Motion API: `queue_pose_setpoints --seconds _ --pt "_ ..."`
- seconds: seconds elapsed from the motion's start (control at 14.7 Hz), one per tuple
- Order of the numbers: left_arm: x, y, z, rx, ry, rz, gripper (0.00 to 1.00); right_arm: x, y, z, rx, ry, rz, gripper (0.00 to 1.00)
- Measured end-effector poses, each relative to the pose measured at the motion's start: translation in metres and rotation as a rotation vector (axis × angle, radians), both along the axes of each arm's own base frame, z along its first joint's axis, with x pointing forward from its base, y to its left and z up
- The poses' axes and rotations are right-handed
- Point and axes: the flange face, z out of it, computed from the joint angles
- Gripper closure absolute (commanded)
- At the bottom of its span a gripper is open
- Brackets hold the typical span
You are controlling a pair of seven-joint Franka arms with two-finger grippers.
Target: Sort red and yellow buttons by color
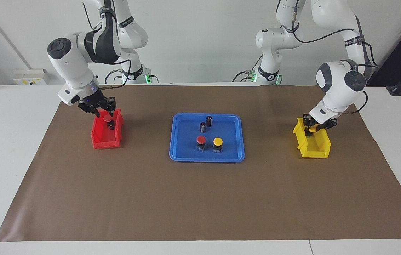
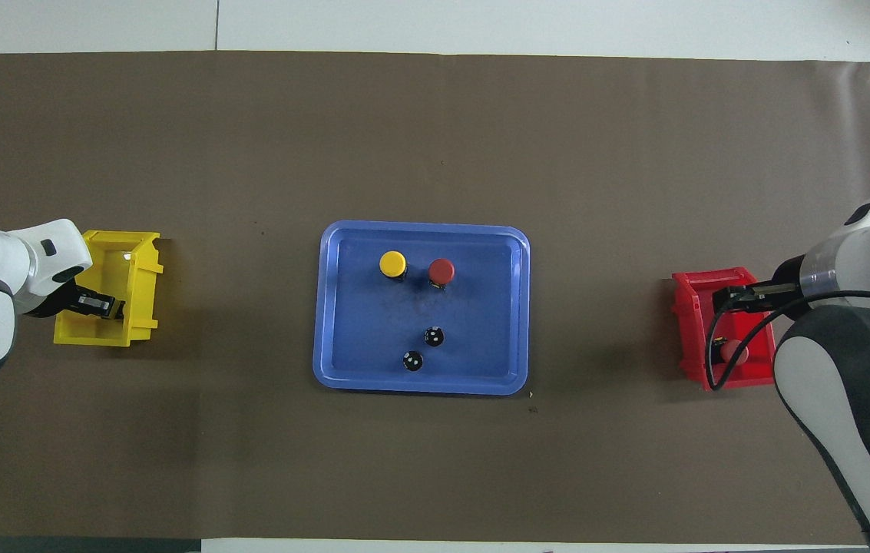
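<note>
Facing view: the left arm delivers a button into the matching bin.
Right gripper (image 1: 105, 117) is open and empty over the red bin (image 1: 98, 136); left gripper (image 1: 313, 128) grips a yellow button (image 1: 312, 130) over the yellow bin (image 1: 319, 148). Release low, inside the walls.

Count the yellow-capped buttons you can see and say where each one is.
2. One yellow button stands in the blue tray beside a red one; the other is at the left gripper over the yellow bin.

Overhead view: the left end effector (image 2: 100, 306) and its arm cover part of the yellow bin (image 2: 139, 265); the right arm's cable crosses part of the red button (image 2: 732, 352) in the red bin (image 2: 692, 296); both arms are cropped by the edges.
</note>
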Motion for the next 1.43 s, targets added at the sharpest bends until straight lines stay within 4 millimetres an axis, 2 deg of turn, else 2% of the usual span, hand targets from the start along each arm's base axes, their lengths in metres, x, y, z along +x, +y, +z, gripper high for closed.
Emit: queue_pose_setpoints --seconds 0.07,0.2,0.27,0.34,0.48,0.61,0.82,0.89,0.95,1.09,1.23,1.43 --pt "0.0 0.001 0.0 0.0 -0.001 0.001 0.47 0.013 0.033 0.011 0.005 -0.024 -0.024 0.24" --pt "0.0 0.002 0.0 0.0 -0.002 0.003 0.46 0.038 0.11 0.028 0.023 -0.065 -0.082 0.24" --pt "0.001 0.002 0.001 0.0 -0.004 0.003 0.46 0.049 0.152 0.03 0.036 -0.077 -0.112 0.24" --pt "0.002 0.003 0.003 0.0 -0.007 0.004 0.46 0.057 0.19 0.027 0.052 -0.095 -0.135 0.25" --pt "0.005 0.003 0.012 0.002 0.003 0.006 0.46 0.068 0.25 0.002 0.087 -0.13 -0.153 0.25" --pt "0.01 0.004 0.033 0.005 0.02 0.011 0.46 0.067 0.292 -0.033 0.079 -0.146 -0.136 0.26" --pt "0.017 0.001 0.07 0.009 0.013 0.018 0.44 0.058 0.334 -0.079 0.049 -0.16 -0.123 0.29" --pt "0.018 -0.003 0.073 0.012 0.003 0.038 0.39 0.055 0.343 -0.089 0.044 -0.156 -0.116 0.3" --pt "0.019 -0.012 0.074 0.017 -0.001 0.062 0.3 0.053 0.347 -0.095 0.039 -0.151 -0.112 0.3" --pt "0.018 -0.042 0.073 0.026 -0.007 0.097 0.14 0.052 0.348 -0.099 0.034 -0.146 -0.108 0.3" --pt "0.016 -0.08 0.073 0.036 -0.016 0.119 0.05 0.049 0.347 -0.105 0.026 -0.137 -0.106 0.3" --pt "0.011 -0.121 0.076 0.039 -0.031 0.139 0.0 0.045 0.345 -0.115 0.014 -0.123 -0.104 0.3"
